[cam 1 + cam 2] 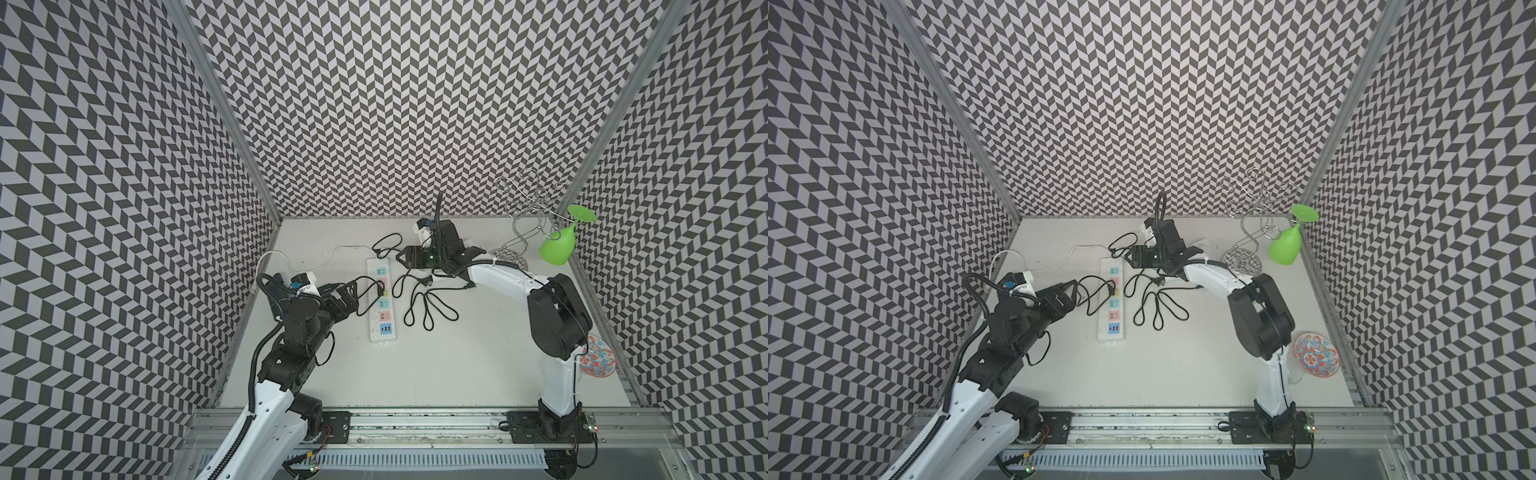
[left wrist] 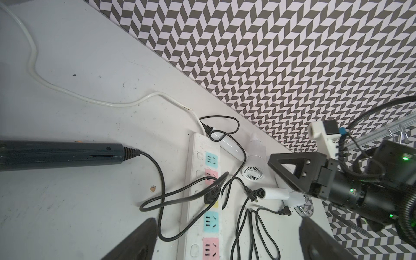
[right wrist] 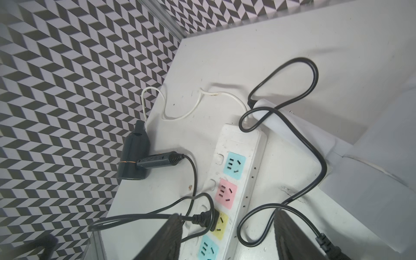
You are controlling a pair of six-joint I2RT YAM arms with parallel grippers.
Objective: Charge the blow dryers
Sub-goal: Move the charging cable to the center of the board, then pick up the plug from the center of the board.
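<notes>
Since left gripper (image 2: 227, 221) and right gripper (image 3: 227, 213) both gape empty, the cord (image 3: 265, 206) between the right jaws might snag and drag the white blow dryer (image 3: 278, 125).

text: none legible | labels: none (power strip (image 2: 196, 144) markings too small)

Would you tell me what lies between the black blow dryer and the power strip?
A looped black cord and a small brown speck, in the left wrist view.
</notes>
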